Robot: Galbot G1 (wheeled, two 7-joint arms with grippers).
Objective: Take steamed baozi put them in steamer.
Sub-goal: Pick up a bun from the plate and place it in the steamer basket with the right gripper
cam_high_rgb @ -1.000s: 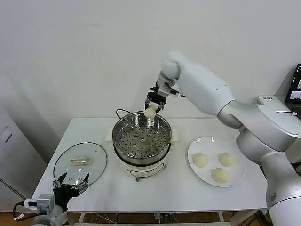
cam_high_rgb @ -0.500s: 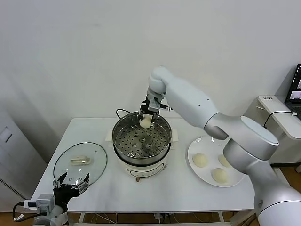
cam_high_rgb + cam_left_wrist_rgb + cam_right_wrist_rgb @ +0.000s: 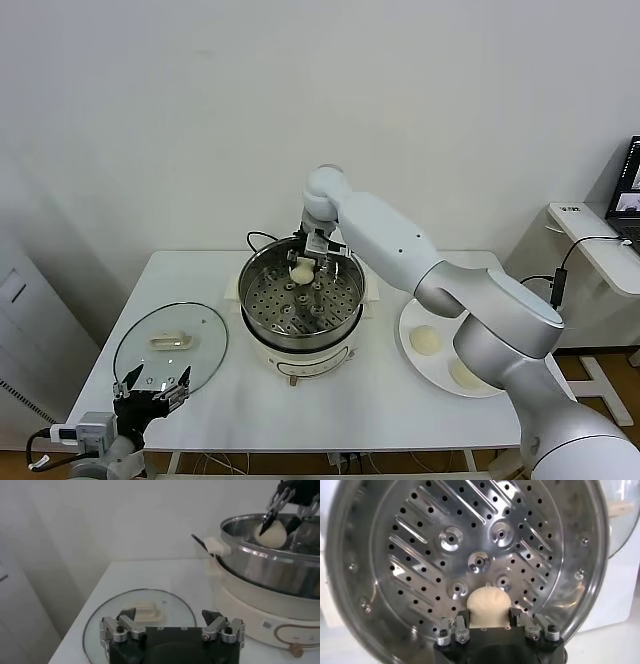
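My right gripper [image 3: 303, 266] reaches down inside the steamer [image 3: 246, 290], its fingers around one cream-white baozi [image 3: 300, 271]. In the right wrist view the baozi [image 3: 488, 605] sits between the two fingers of the gripper [image 3: 489, 618], just above the perforated bottom of the steamer [image 3: 420, 555], a little beyond its middle. Whether it touches the bottom I cannot tell. The left wrist view shows that baozi [image 3: 270, 534] inside the steamer [image 3: 270, 567] rim. Three more baozi [image 3: 427, 340] [image 3: 465, 373] lie on the white plate [image 3: 406, 328]. My left gripper [image 3: 152, 385] [image 3: 169, 616] waits open near the table's front left.
A round glass lid [image 3: 170, 345] [image 3: 140, 611] with a white handle lies flat on the table left of the steamer, just ahead of the left gripper. The steamer's black cord [image 3: 256, 238] runs behind it. My right arm crosses over part of the plate.
My right gripper has come down from above the steamer's far rim into the basket, carrying the baozi with it. The left arm has not moved.
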